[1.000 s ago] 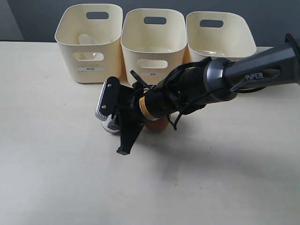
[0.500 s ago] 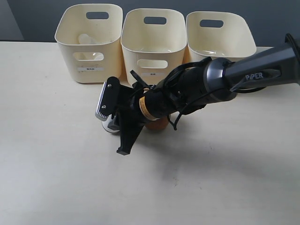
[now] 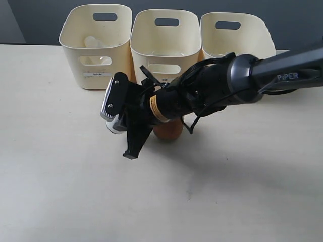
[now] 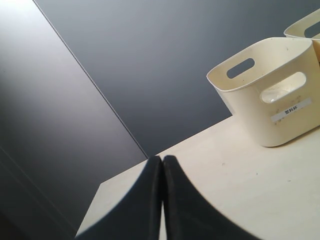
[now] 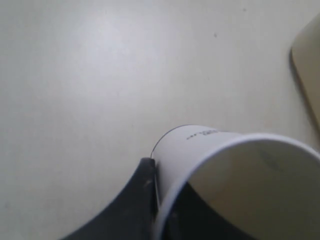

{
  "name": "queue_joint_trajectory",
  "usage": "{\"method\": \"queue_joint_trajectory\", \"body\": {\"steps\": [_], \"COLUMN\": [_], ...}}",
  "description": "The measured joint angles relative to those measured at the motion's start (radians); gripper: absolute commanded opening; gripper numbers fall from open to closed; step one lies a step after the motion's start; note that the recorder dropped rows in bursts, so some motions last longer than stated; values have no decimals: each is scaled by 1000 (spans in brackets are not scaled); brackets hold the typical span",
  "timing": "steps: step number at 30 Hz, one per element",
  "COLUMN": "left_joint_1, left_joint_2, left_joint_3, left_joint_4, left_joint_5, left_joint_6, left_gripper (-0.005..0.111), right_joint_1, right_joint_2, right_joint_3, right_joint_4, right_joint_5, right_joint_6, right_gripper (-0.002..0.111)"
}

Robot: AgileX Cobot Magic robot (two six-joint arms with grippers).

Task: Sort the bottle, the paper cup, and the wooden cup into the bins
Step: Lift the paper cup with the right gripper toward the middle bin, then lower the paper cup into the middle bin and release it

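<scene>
My right gripper [image 3: 119, 126] reaches across to the table's middle and is shut on the wall of the white paper cup [image 3: 114, 128], one finger outside and one inside. The right wrist view shows the paper cup [image 5: 200, 150] pinched at its rim by the gripper [image 5: 161, 205], just above the table. The reddish-brown wooden cup [image 3: 168, 130] stands upright behind the arm, partly hidden. The clear bottle [image 3: 93, 43] lies inside the left bin [image 3: 96, 75]. The middle bin [image 3: 166, 60] and right bin [image 3: 237, 43] stand beside it. My left gripper [image 4: 162, 161] is shut and holds nothing.
The three bins form a row along the far edge against a dark wall. In the left wrist view the left bin [image 4: 280, 120] stands on the cream table [image 4: 240, 170]. A bin corner [image 5: 307, 75] shows in the right wrist view.
My right gripper has risen slightly with the paper cup in it, uncovering more of the wooden cup.
</scene>
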Motion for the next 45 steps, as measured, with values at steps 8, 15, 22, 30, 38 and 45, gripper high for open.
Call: {"method": "queue_joint_trajectory", "body": {"steps": [8,15,22,30,38,45], "left_joint_1": [0,0,0,0,0,0], "left_joint_2": [0,0,0,0,0,0], "left_joint_3": [0,0,0,0,0,0], "left_joint_4": [0,0,0,0,0,0], "left_joint_5": [0,0,0,0,0,0], "left_joint_6": [0,0,0,0,0,0], "left_gripper": [0,0,0,0,0,0], "right_joint_1": [0,0,-22,-149,-246,-295], "right_joint_2": [-150,-343,-366,-309,-214,-122], "right_joint_3": [0,0,-36,-156,-165,-192], "right_joint_4": [0,0,5,164,183,76], "right_joint_5": [33,278,448,316,203,156], "right_joint_6": [0,0,0,30,137,335], "right_gripper": [1,1,-1,-1,-1,-1]}}
